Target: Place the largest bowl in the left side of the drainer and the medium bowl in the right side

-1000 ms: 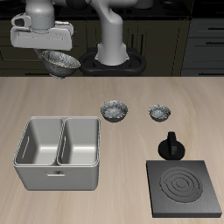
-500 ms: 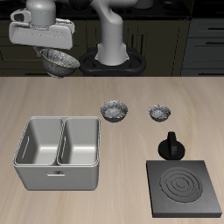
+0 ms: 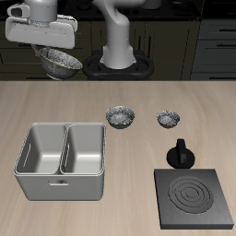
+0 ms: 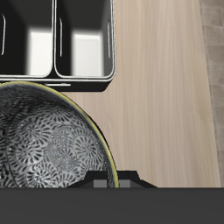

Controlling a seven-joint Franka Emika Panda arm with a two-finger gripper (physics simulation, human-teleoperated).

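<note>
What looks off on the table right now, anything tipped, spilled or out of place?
Nothing stands out. The drainer sits square with both compartments empty, the medium bowl and the smallest bowl stand upright on the table, and the largest bowl hangs from the gripper above the table's back edge.

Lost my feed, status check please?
Gripper shut on largest bowl, held high behind drainer. Both compartments empty. Medium bowl on table. Nothing in the way.

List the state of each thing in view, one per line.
gripper: shut on the largest bowl, raised above the table
largest bowl: held, tilted, in the air
medium bowl: upright on the table
smallest bowl: upright on the table
drainer: both compartments empty
</note>
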